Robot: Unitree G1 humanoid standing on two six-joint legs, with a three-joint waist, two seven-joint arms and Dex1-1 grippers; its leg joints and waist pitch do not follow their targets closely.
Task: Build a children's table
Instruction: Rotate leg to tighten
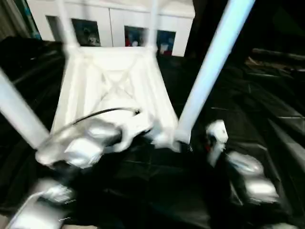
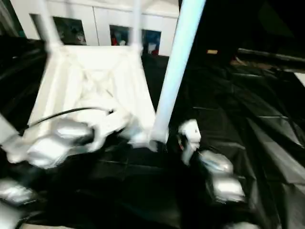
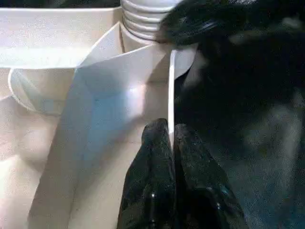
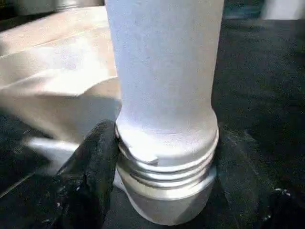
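The left gripper (image 3: 171,136) is clamped on a thin rim wall (image 3: 171,86) of the upturned table (image 1: 114,90), beside a corner socket (image 3: 143,21). The right gripper (image 4: 157,191) stands with fingers apart around the threaded base of a leg (image 1: 209,67); one finger (image 4: 88,176) touches it, and whether it grips cannot be told. The table lies underside up on the black cloth (image 1: 267,95), its far legs toward 12 o'clock and a white cabinet (image 1: 109,21) beyond.
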